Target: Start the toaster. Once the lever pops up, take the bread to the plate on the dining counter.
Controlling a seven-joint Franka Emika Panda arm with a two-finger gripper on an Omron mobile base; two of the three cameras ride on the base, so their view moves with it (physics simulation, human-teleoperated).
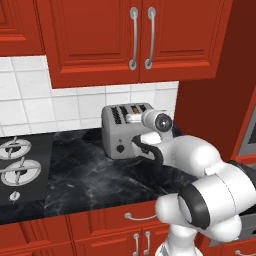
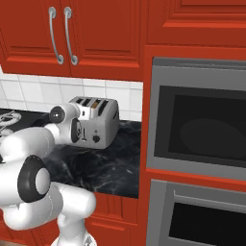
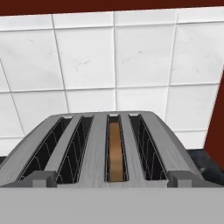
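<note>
The silver-grey four-slot toaster [image 1: 120,135] [image 2: 103,127] stands on the black-topped counter against the tiled wall. In the hand view I look down along its top [image 3: 94,151]. The bread [image 3: 116,153], a tan-brown slice, sits low in the third slot from the left, and shows as an orange sliver [image 2: 96,103] in the right base view. My gripper [image 3: 111,179] hovers just above the toaster's front edge, open, its fingertips [image 3: 38,178] wide apart with nothing between them. My wrist [image 1: 157,121] covers the toaster's right front. The plate and the dining counter are out of view.
Stove burners [image 1: 17,167] lie at the left of the counter [image 1: 95,175]. Red upper cabinets [image 1: 135,40] hang overhead. A tall red unit with a built-in oven [image 2: 197,129] stands close on the toaster's right. White tiles [image 3: 113,65] back the toaster.
</note>
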